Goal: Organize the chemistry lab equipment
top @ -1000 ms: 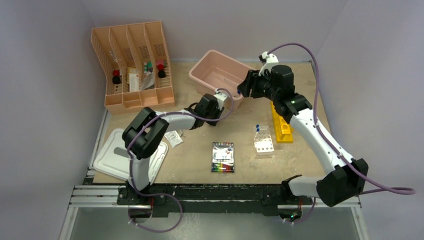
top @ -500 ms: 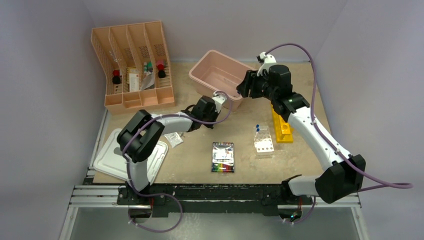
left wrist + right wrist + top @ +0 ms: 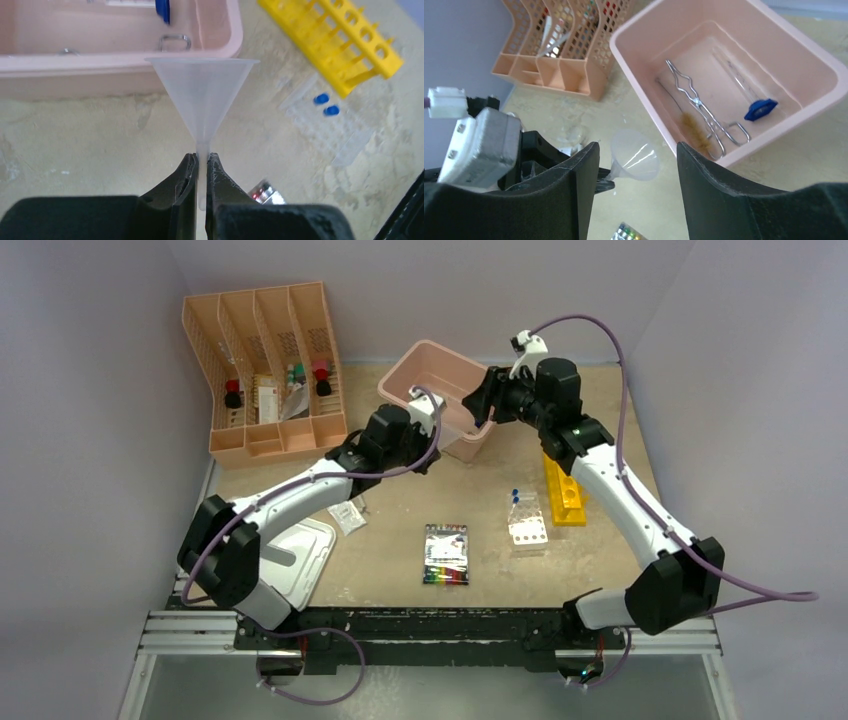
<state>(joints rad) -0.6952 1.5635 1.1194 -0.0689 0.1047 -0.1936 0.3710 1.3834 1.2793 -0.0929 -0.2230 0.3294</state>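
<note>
Your left gripper [image 3: 201, 170] pinched the stem of a translucent funnel [image 3: 202, 90], its wide mouth toward the pink tub [image 3: 100, 70]. Inside the tub you had metal tongs [image 3: 174, 42] and a blue base [image 3: 162, 10]. On the bench to the right lay a yellow rack [image 3: 340, 45] and, near it, a clear tube rack [image 3: 325, 130] holding two blue-capped tubes [image 3: 321, 99].

Pale pink tub [image 3: 674, 50]. Inside it: silvery tongs [image 3: 696, 105], a brush [image 3: 689, 127] with seemingly brown bristles, a clear cylinder [image 3: 760, 110] with a blue base. Beside the tub: frosted white funnel [image 3: 634, 159], yellow rack [image 3: 340, 40], peach lattice-walled organizer [image 3: 559, 45].
</note>
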